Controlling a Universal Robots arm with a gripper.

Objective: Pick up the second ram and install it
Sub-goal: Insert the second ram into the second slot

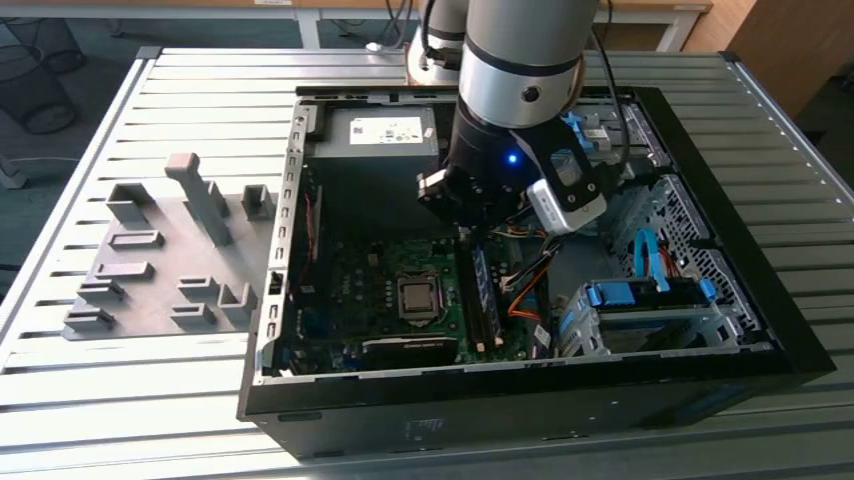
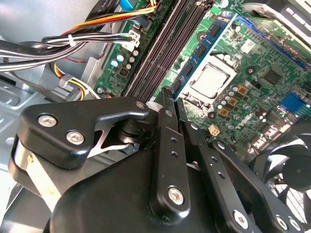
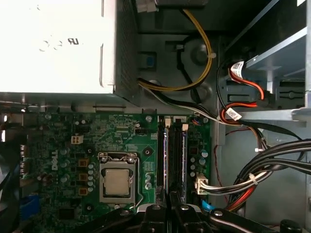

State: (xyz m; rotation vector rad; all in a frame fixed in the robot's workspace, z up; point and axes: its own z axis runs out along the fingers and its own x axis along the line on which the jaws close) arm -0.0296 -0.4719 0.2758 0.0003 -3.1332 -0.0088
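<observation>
One second ram (image 3: 166, 160) | thin dark-chipped strip upright above motherboard (image 3: 63, 145) slots | jaws clenched on its end

Support: slatted metal table (image 1: 160, 400). Resting directly on it are an open black computer case (image 1: 747, 350) and, just beside that toward the exterior view's left, a grey holder plate (image 1: 140, 325) carrying upright grey blocks.

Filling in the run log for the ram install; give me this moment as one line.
arm: inside open computer case | gripper: at memory slots on motherboard | held item: ram stick
</observation>
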